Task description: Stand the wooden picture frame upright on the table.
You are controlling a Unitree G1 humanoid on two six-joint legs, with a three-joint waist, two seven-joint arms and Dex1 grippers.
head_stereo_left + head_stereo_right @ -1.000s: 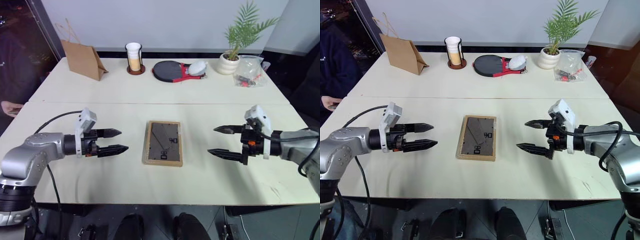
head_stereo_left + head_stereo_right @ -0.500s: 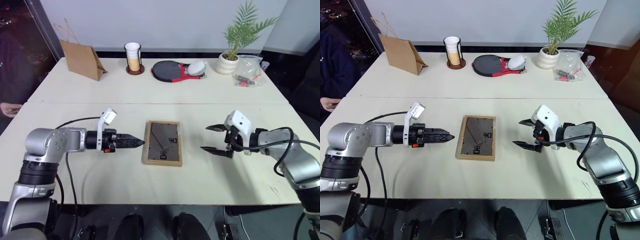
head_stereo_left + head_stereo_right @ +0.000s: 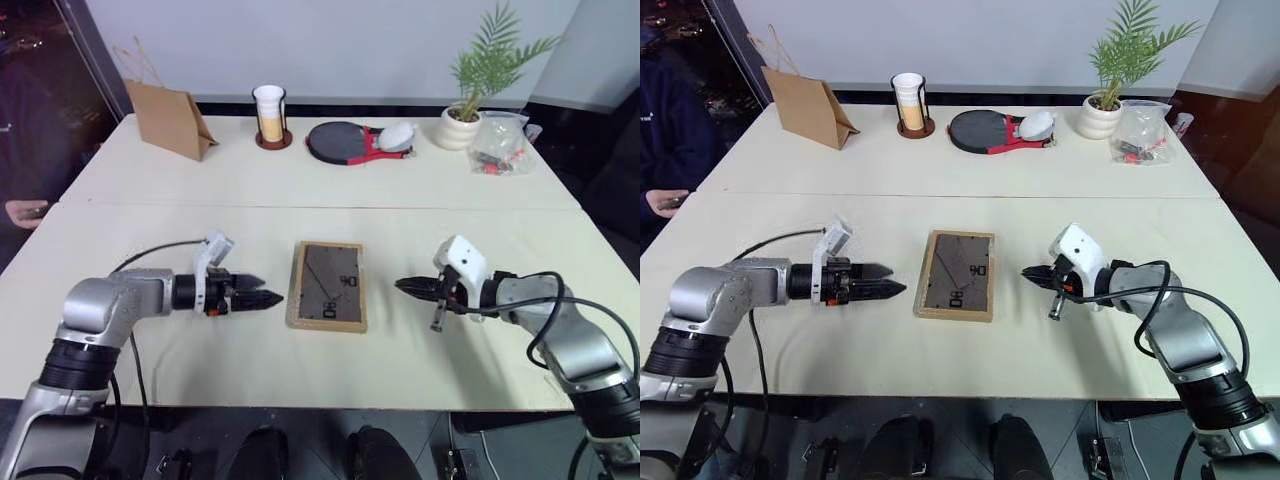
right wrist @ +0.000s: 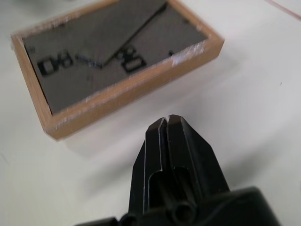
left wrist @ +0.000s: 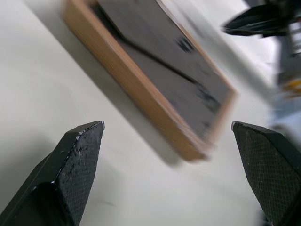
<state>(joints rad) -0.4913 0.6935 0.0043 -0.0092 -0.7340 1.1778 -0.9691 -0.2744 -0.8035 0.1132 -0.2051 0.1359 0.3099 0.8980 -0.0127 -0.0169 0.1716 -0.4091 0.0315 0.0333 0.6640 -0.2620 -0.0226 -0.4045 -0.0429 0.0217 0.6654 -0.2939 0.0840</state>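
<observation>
The small rectangular light-wood picture frame is seen lying flat, dark grey back up, at the centre of the lower half of the left eye view, on the near section of the large pale cream table. It has not shifted since the earlier frame. The left gripper, wide open with nothing held, has been brought closer to the frame's left edge, apart from it. The right gripper has been shut, empty, and moved in from the right, short of the frame's right edge. Along the far edge of the table a brown paper bag, a white cup in a dark holder, a black and red paddle, a potted green plant and a clear plastic bag are lined before a pale wall. A person's hand is seen at the left edge.
</observation>
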